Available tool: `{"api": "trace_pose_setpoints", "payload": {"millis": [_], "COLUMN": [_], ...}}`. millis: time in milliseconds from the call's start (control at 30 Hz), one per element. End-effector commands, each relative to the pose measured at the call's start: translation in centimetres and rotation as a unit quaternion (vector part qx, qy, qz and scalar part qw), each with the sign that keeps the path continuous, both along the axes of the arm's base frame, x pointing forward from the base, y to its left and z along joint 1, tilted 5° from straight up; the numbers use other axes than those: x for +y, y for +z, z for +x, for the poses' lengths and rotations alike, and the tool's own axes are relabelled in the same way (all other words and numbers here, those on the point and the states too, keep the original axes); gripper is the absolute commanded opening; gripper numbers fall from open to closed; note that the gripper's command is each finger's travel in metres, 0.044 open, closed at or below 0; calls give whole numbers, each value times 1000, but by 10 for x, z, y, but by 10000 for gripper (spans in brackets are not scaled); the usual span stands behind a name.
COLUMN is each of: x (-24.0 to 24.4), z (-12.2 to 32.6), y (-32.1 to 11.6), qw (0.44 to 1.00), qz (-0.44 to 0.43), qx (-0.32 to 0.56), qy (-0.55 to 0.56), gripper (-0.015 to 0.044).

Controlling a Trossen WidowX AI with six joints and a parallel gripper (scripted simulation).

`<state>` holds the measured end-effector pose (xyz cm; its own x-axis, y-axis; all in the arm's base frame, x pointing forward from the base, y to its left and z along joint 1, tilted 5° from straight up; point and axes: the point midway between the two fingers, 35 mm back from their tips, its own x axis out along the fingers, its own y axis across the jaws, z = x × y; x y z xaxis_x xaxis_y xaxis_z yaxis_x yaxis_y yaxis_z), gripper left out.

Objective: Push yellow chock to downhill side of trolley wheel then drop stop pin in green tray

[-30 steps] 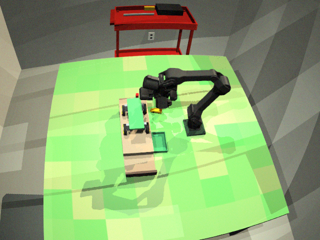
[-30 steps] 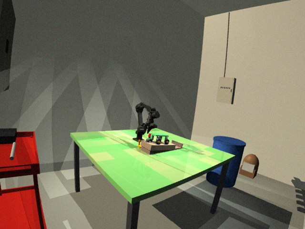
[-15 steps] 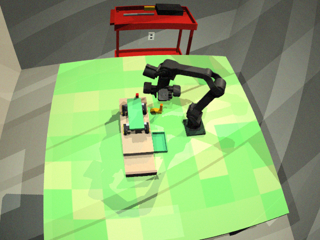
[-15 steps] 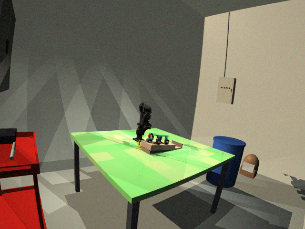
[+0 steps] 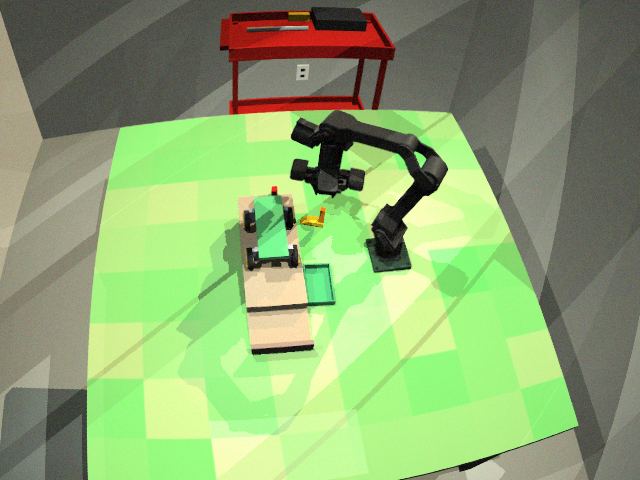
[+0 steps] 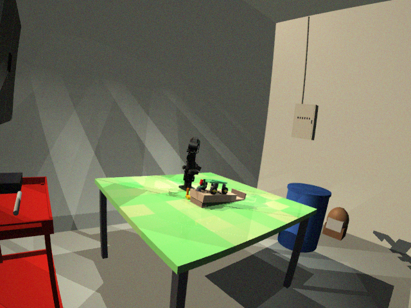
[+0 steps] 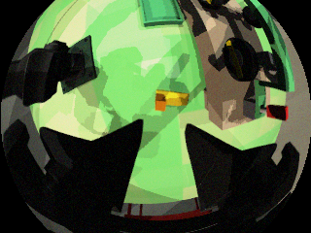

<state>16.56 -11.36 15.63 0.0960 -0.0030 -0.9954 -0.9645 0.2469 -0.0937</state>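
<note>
- Top: my gripper [image 5: 330, 188] [image 7: 165, 126] is part-open, grasping nothing; yellow chock [image 5: 313, 221] [image 6: 188, 195] [image 7: 172, 98] beside ramp [image 5: 276, 289] [image 6: 217, 197] [image 7: 221, 102], trolley [image 5: 271, 227] [image 6: 214, 182] on it; green tray [image 5: 332, 284] [image 7: 162, 21] at ramp's side.
- Exterior: chock near ramp's raised end, table edge well apart.
- Wrist: chock beyond fingertips, red pin head [image 7: 277, 113] right.

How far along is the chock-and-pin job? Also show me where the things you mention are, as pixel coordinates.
Done: nothing visible yet; the trolley [image 5: 271, 227] [image 6: 214, 181] stands on the ramp [image 5: 273, 287] [image 6: 216, 197].
In hand: nothing; the pincer [image 5: 333, 193] [image 7: 165, 126] is open, off to the side.
Left: everything. The yellow chock [image 5: 313, 221] [image 6: 188, 196] [image 7: 176, 98] lies beside the ramp, the red-headed pin [image 5: 274, 190] [image 6: 201, 181] [image 7: 277, 113] is at the uphill end, and the green tray [image 5: 332, 284] [image 7: 163, 22] holds no pin.
</note>
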Motion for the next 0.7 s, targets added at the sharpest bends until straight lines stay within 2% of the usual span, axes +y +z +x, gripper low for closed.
{"api": "trace_pose_setpoints", "payload": {"millis": [0,267,667], "x": [1,1,1], "z": [0,2,4], "y": [-12,-37,-48], "qw": [1000,1000,1000], "qz": [5,5,5], "qx": [2,2,2], "qy": [0,0,0], "gripper": [190,190,190]}}
